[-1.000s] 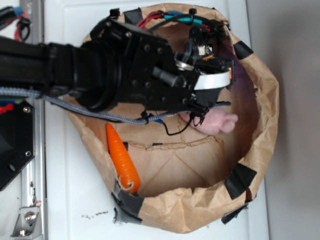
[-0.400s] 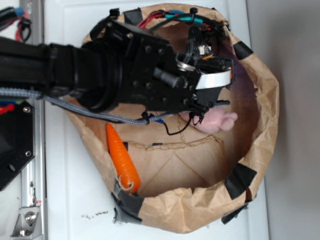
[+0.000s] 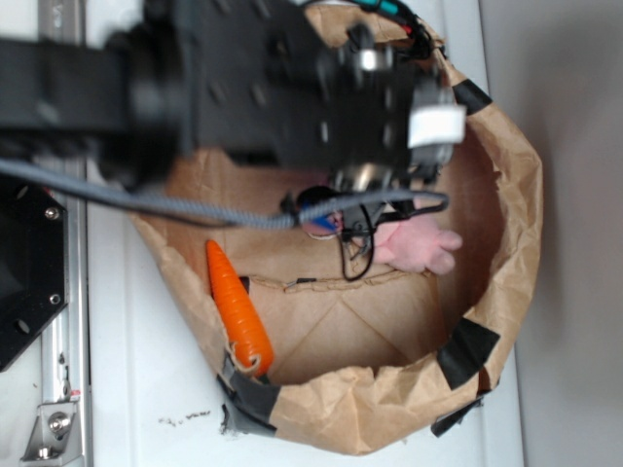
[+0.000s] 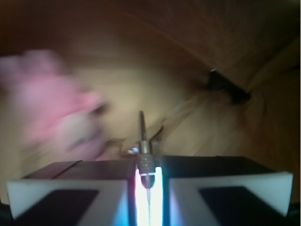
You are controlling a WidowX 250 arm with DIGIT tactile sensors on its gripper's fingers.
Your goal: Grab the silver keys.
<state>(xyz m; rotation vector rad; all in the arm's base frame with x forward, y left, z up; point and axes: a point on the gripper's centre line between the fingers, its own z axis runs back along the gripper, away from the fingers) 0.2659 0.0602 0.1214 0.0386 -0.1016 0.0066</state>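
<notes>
In the wrist view my gripper (image 4: pixel 146 165) is shut on a knurled metal piece of the silver keys (image 4: pixel 142 136), with a thin shaft sticking out past the fingertips. In the exterior view the blurred black gripper (image 3: pixel 375 175) hangs over the brown paper bag (image 3: pixel 516 243). The key bunch (image 3: pixel 341 222), with its ring, dangles just below the gripper, above the bag floor. The pink bunny (image 3: pixel 419 245) lies right beside the bunch; it shows as a blur (image 4: pixel 47 103) at the left of the wrist view.
An orange carrot (image 3: pixel 238 306) leans on the bag's left rim. Black tape patches (image 3: pixel 472 345) hold the bag's folded edge; one such patch (image 4: pixel 230 89) shows on the bag wall ahead. Cables and a metal rail (image 3: pixel 58 389) lie left of the bag.
The arm has risen toward the camera and shifted up in the picture, now large and blurred. The key bunch has come up with it and hangs below the gripper. The bunny has shifted slightly down in the picture.
</notes>
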